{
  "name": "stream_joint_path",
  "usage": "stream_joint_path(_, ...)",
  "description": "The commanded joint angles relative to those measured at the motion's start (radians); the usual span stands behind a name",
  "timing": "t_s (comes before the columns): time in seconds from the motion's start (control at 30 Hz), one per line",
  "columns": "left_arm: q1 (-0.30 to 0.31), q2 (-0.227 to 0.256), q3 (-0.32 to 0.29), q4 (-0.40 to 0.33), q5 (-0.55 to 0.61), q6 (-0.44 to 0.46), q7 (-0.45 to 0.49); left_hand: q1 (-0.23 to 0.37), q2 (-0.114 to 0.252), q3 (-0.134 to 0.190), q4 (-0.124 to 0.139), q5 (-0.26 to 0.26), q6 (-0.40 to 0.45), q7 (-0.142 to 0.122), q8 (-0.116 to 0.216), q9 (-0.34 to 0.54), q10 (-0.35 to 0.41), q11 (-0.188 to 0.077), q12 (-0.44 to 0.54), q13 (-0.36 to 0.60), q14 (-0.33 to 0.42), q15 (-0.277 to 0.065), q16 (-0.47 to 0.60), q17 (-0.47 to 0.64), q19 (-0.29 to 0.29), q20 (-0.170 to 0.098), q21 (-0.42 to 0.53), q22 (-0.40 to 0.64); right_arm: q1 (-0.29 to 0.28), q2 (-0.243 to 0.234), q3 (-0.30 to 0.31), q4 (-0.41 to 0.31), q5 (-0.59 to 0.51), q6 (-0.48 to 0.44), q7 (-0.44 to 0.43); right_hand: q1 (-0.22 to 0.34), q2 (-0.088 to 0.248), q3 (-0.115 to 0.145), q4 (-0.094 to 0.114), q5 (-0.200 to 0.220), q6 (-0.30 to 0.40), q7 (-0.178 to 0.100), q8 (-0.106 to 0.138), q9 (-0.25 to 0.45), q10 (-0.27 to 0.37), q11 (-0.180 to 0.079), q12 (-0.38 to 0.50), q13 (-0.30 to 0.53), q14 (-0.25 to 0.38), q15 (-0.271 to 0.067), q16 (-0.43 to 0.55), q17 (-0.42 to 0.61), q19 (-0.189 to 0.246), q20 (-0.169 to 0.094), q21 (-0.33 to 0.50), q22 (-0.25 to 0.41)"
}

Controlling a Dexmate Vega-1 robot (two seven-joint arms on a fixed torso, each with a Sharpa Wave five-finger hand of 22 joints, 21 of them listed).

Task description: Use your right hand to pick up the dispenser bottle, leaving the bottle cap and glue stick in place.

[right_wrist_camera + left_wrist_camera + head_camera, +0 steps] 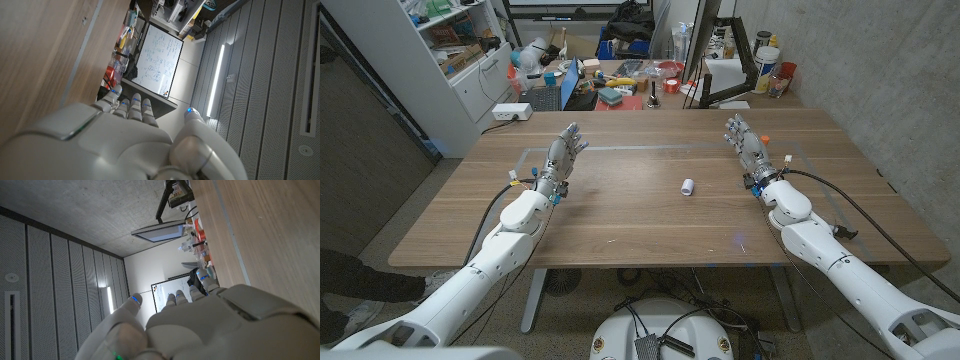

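A: We see a small white cylinder (pixel 687 186) lying mid-worktop (pixel 620 215), bare wood all round; dispenser bottle or cap, can't tell.
B: Right hand (pixel 744 139) and left hand (pixel 563 152) open, holding nothing, well apart. No label legible.

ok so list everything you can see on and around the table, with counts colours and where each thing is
small cylinder: one, white, lying on the table near its middle, nearer the right hand; too small to tell what it is
orange thing: one, small, just beyond the right hand, partly hidden by it
table: one, brown wood, with a pale taped outline on its top
white box: one, on the table's far left corner
clutter: many things, mixed colours, on the surface behind the table
left hand: one, grey and white, on the table's left side, holding nothing, fingers apart
right hand: one, grey and white, on the table's right side, holding nothing, fingers apart
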Motion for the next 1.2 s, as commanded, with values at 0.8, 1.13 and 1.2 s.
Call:
stream_joint_path(0.8, -0.051, -0.019, 0.018, 0.074, -0.008, -0.014, -0.066, -0.001, 0.075, 0.008, -0.002, 0.005, -0.057, 0.003, 0.009, 0.004, -0.021, 0.0, 0.007, 0.002, -0.042, -0.025, 0.008, 0.002, -0.1, -0.037, 0.0, 0.005, -0.051, -0.116, 0.02, -0.143, -0.143, -0.039, -0.108, 0.019, -0.009, 0.002, -0.016, 0.007, 0.013, 0.0, 0.007, 0.002, 0.01, -0.001, 0.009, 0.004, 0.008, 0.001, 0.002, 0.003, 0.014, -0.02, 0.002, 0.004)
stream_joint_path(1.13, -0.057, -0.019, 0.019, 0.081, -0.012, -0.014, -0.078, -0.002, 0.074, 0.008, -0.002, 0.005, -0.055, 0.003, 0.01, 0.004, -0.021, -0.001, 0.007, 0.002, -0.042, -0.025, 0.008, 0.002, -0.099, -0.037, -0.001, 0.005, -0.071, -0.161, 0.028, -0.196, -0.188, -0.066, -0.13, 0.025, -0.01, 0.003, -0.021, 0.008, 0.014, 0.001, 0.006, 0.002, 0.012, -0.002, 0.009, 0.004, 0.009, 0.001, 0.002, 0.003, 0.017, -0.02, 0.001, 0.004)
stream_joint_path(1.2, -0.06, -0.02, 0.021, 0.083, -0.01, -0.014, -0.079, -0.002, 0.074, 0.008, -0.002, 0.005, -0.054, 0.004, 0.01, 0.004, -0.021, -0.001, 0.007, 0.002, -0.042, -0.026, 0.008, 0.002, -0.099, -0.037, -0.001, 0.005, -0.077, -0.175, 0.032, -0.209, -0.203, -0.073, -0.138, 0.027, -0.01, 0.003, -0.023, 0.008, 0.015, 0.001, 0.007, 0.002, 0.012, -0.001, 0.009, 0.004, 0.01, 0.001, 0.002, 0.003, 0.018, -0.02, 0.001, 0.004)
